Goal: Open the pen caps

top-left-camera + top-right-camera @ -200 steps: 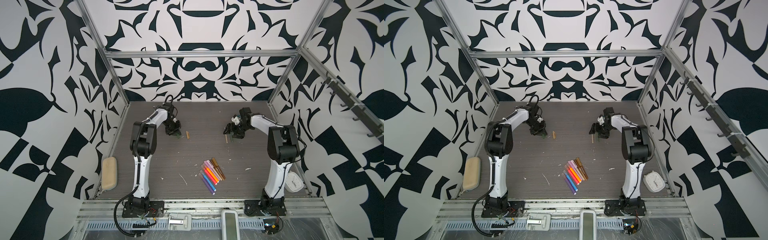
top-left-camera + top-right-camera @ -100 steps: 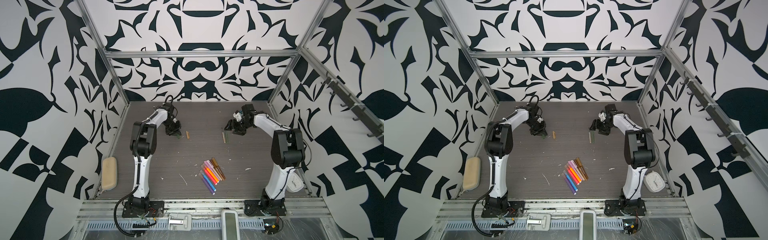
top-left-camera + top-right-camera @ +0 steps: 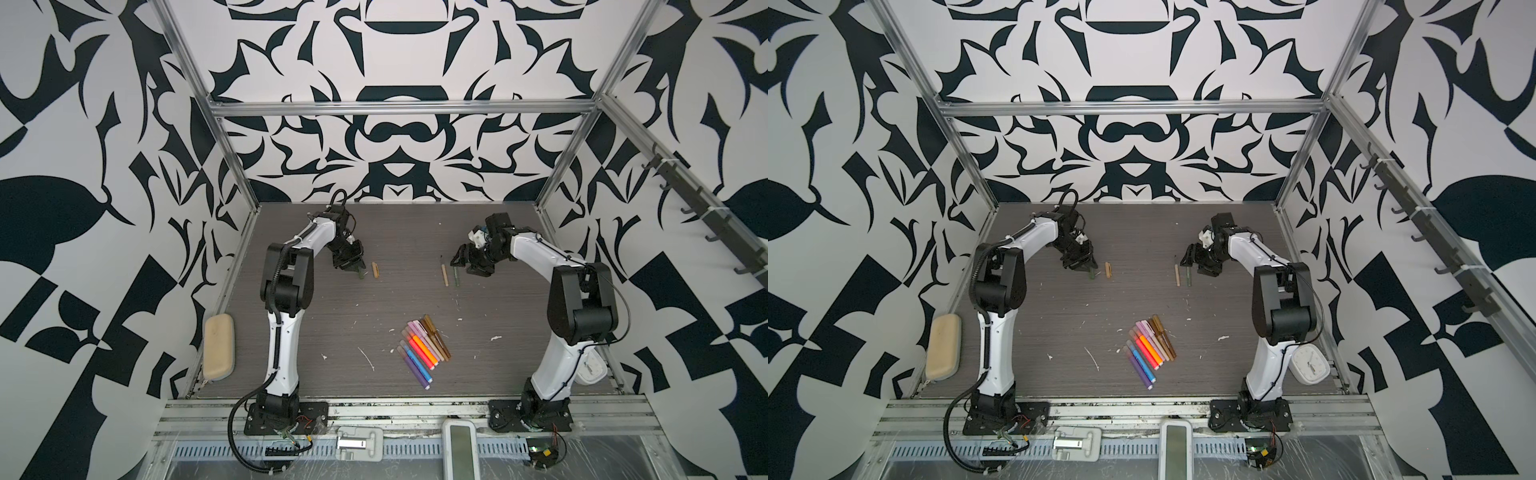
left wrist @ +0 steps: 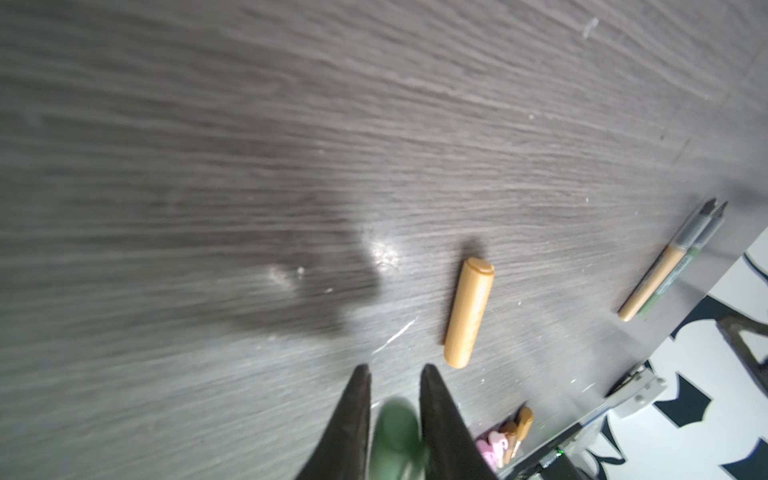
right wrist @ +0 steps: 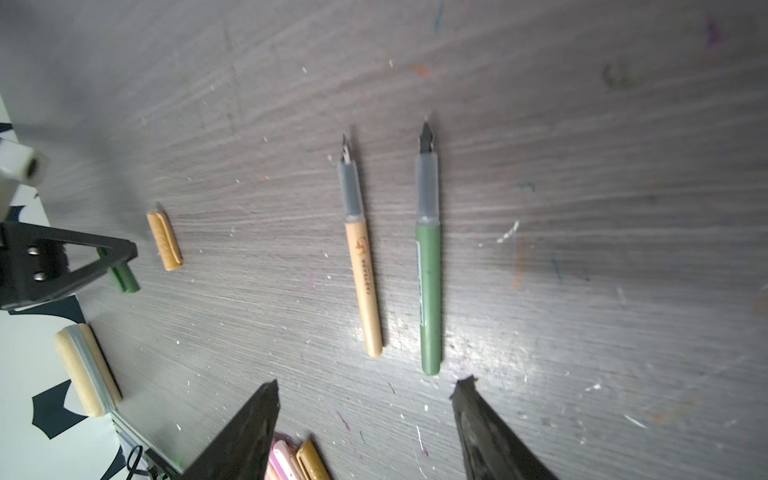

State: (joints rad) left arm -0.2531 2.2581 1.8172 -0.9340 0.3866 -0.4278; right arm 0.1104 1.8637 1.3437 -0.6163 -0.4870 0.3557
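An olive pen cap point(image 4: 397, 432) sits blurred between my left gripper's point(image 4: 395, 370) fingers, with a thin gap on one side; the jaws stand slightly apart. In both top views this cap point(image 3: 360, 274) pokes out below the left gripper point(image 3: 355, 269). A tan cap point(image 3: 375, 269) lies just beside it on the table. My right gripper point(image 5: 369, 382) is open and empty, just short of the blunt end of the uncapped green pen body point(image 5: 429, 291). A tan pen body point(image 5: 363, 286) lies parallel to it. Several capped pens point(image 3: 424, 345) lie in a row at centre front.
A beige pencil case point(image 3: 219, 347) lies at the table's left edge. A white clock point(image 3: 1308, 365) sits behind the right arm's base. Small white scraps dot the wood-grain table point(image 3: 324, 316). Patterned walls close in the back and both sides.
My left gripper's jaws have eased apart around the olive cap. The right arm has drawn back to the right, its gripper staying by the two uncapped pen bodies on the table.
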